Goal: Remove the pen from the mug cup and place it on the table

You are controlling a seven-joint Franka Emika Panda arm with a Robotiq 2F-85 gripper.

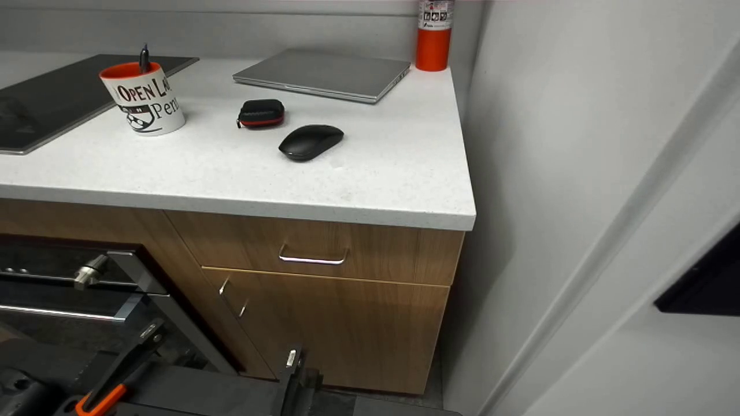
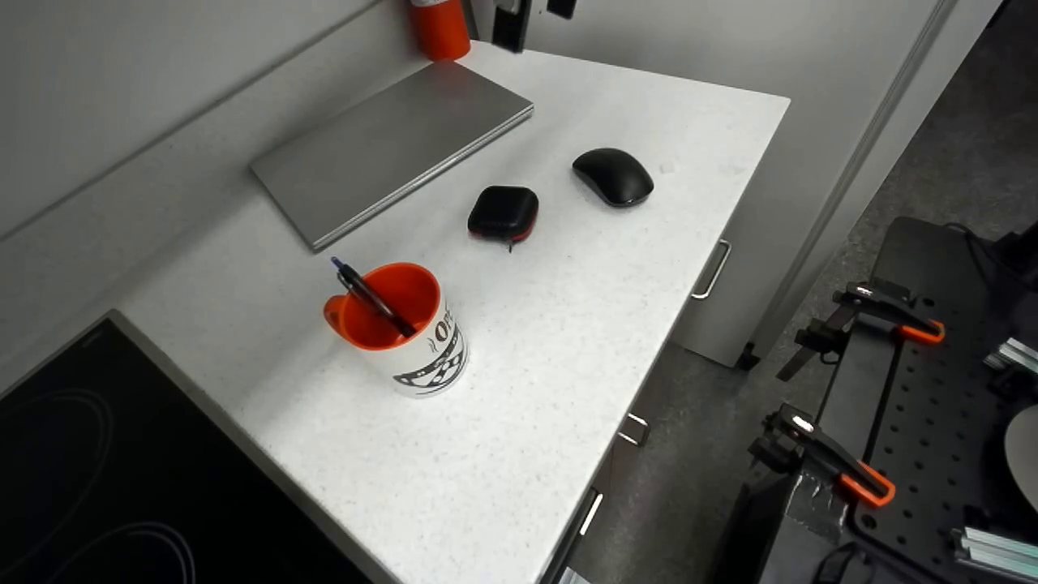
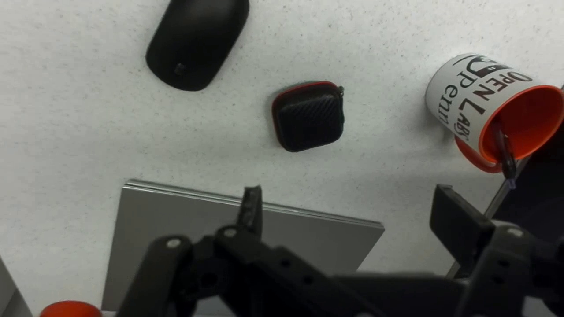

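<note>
The dark pen (image 1: pixel 144 59) stands tilted in the white mug cup (image 1: pixel 151 110), its upper end above the orange rim. The pen (image 2: pixel 369 296) and mug (image 2: pixel 430 365) also show in an exterior view, with the pen's lower end inside the cup. In the wrist view the pen (image 3: pixel 505 152) and mug (image 3: pixel 473 94) are at the right, beyond the right finger. The mug stands on the white table (image 1: pixel 376 179). My gripper (image 3: pixel 348 187) is open and empty above the table, apart from the mug. Only its fingertips (image 2: pixel 535 20) show at an exterior view's top edge.
A closed grey laptop (image 1: pixel 324 72), a small black case (image 1: pixel 261 112) and a black mouse (image 1: pixel 311 142) lie on the table. A red bottle (image 1: pixel 433 49) stands at the back corner by the wall. A black cooktop (image 2: pixel 97 454) lies beside the mug's end of the table.
</note>
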